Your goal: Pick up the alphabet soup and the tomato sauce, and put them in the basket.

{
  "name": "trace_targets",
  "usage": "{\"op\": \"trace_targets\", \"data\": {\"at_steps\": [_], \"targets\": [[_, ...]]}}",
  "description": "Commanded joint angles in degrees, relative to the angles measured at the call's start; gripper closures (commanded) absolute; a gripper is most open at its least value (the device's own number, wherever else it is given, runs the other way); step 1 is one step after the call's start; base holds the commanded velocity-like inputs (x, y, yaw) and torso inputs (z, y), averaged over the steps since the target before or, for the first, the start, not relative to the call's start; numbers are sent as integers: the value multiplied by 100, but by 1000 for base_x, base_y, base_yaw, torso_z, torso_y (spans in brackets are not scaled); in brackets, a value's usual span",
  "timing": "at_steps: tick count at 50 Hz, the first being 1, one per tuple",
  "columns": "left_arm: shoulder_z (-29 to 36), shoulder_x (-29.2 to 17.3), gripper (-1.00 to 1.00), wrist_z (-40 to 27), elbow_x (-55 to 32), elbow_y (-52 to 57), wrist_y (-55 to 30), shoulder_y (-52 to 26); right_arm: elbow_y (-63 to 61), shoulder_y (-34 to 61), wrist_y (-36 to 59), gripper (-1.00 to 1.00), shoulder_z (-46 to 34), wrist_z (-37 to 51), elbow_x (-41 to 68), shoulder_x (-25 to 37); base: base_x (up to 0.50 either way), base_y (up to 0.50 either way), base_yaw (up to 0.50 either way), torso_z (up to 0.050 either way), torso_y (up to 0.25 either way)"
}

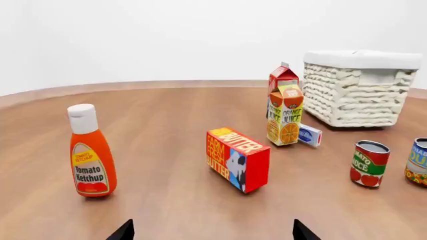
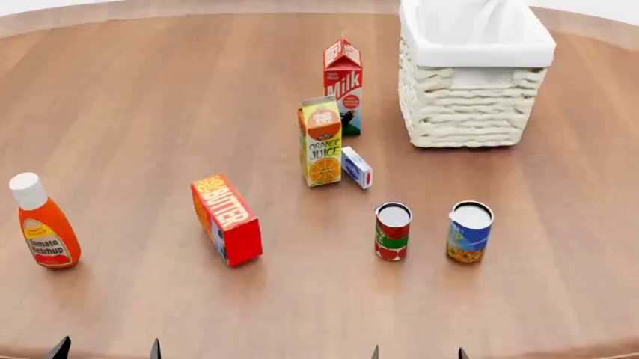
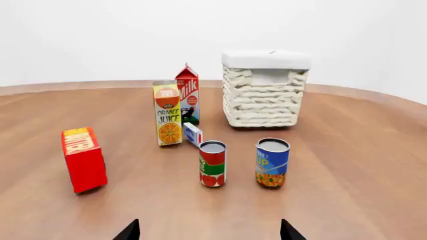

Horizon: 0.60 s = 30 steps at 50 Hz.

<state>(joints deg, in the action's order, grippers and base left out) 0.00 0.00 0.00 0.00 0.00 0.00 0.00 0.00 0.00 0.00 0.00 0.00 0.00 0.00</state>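
Two small cylindrical cans upright on the brown wooden table [image 2: 150, 112], side by side but apart, near the front edge: the blue-labelled alphabet soup with orange-yellow lower part [image 2: 469, 232] nearer the right arm, the red tomato sauce with a green band [image 2: 393, 232] just beside it toward the left; both untouched, well short of the large cream-white woven wicker basket with white cloth lining [image 2: 469, 112] at the far side, nothing visible inside. Probably rigid and fairly light, smooth-walled, so apt to slip or tip; best taken across the middle of the label, jaws square to the side. Beyond the cans: small blue-and-white box [image 2: 357, 167], tall orange juice carton [image 2: 322, 142], red milk carton [image 2: 343, 84]; further left, red butter box [image 2: 227, 219] and orange ketchup bottle with white cap [image 2: 42, 223]. Right gripper [image 3: 209, 231] spread apart and empty, low before the cans; left gripper [image 1: 212, 231] likewise apart, holding nothing.
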Motion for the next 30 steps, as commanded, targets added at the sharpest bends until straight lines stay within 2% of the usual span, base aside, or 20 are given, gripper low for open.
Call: {"op": "trace_targets", "data": {"at_steps": [1,7,10,13,14,15,19,27,30], "targets": [[93,-91,-100,-59,-169,173,-77,109,-101,-111,-119,-100,-96,36,216,85,0,0,0,0,0],[187,-210,-100,-200,-292,-115,71,-37,6,-10,-77,-100,-174,245,335,200,0,0,0,0,0],[236,-252,-100,-291,-297,123,-96,29,-14,-21,-56,-100,-220,320,350,241,0,0,0,0,0],[353,-322,-100,-545,50,119,-97,33,-23,-73,-124,-100,-242,370,407,265,0,0,0,0,0],[353,-322,-100,-545,50,119,-97,33,-23,-73,-124,-100,-242,370,407,265,0,0,0,0,0],[77,-84,-100,-219,257,87,-3,39,-3,-94,-157,-100,23,100,221,42,0,0,0,0,0],[109,-183,-100,-342,138,197,13,58,-74,-188,-222,-100,-41,416,62,191,0,0,0,0,0],[127,-302,-100,-499,-4,653,-283,83,-783,-319,181,-100,181,597,371,403,0,0,0,0,0],[117,-346,-100,-532,-75,1083,-495,143,-1472,-363,509,-100,168,624,391,489,0,0,0,0,0]]}}
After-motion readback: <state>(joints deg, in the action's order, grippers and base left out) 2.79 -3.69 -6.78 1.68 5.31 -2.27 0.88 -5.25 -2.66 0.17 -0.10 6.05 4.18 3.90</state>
